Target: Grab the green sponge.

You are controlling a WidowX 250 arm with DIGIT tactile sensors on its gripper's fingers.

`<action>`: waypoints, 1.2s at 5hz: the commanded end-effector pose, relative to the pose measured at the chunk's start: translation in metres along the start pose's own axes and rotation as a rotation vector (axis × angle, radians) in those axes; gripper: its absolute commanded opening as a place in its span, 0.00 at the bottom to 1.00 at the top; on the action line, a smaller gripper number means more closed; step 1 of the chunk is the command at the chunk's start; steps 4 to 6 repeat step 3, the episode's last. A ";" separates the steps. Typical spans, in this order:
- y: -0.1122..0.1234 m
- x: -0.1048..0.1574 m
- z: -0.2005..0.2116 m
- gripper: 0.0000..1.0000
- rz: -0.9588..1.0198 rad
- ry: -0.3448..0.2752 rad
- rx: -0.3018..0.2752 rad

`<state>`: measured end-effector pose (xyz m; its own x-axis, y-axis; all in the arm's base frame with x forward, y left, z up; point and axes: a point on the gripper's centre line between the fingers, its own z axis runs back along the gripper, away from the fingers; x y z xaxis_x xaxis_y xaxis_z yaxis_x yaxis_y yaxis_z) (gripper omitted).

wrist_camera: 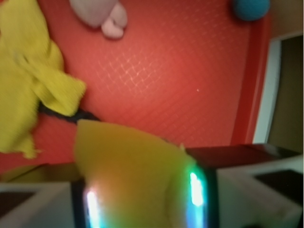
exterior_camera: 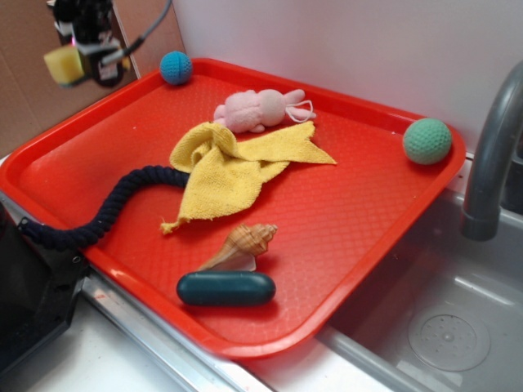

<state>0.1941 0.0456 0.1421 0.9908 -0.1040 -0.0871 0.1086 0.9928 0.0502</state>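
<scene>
The green sponge [exterior_camera: 64, 64] is a small yellow foam block, held in the air above the far left corner of the red tray [exterior_camera: 351, 212]. My gripper [exterior_camera: 82, 59] is shut on it, high above the tray. In the wrist view the sponge [wrist_camera: 135, 175] fills the bottom middle, pressed between my two lit fingers [wrist_camera: 197, 190], and my gripper [wrist_camera: 142, 194] clamps it on both sides. The sponge's dark scouring face shows as a strip along its underside.
On the tray lie a yellow cloth [exterior_camera: 229, 167], a pink plush bunny [exterior_camera: 260, 109], a blue ball [exterior_camera: 176, 68], a light-green ball [exterior_camera: 426, 140], a dark rope [exterior_camera: 106, 214], a seashell [exterior_camera: 243, 244] and a teal capsule [exterior_camera: 226, 288]. A sink [exterior_camera: 445, 327] with a grey faucet [exterior_camera: 490, 155] lies to the right.
</scene>
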 end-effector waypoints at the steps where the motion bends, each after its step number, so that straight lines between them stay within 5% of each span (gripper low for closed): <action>1: -0.015 0.006 0.070 0.00 0.000 -0.184 -0.041; 6: -0.016 0.008 0.079 0.00 -0.024 -0.184 -0.011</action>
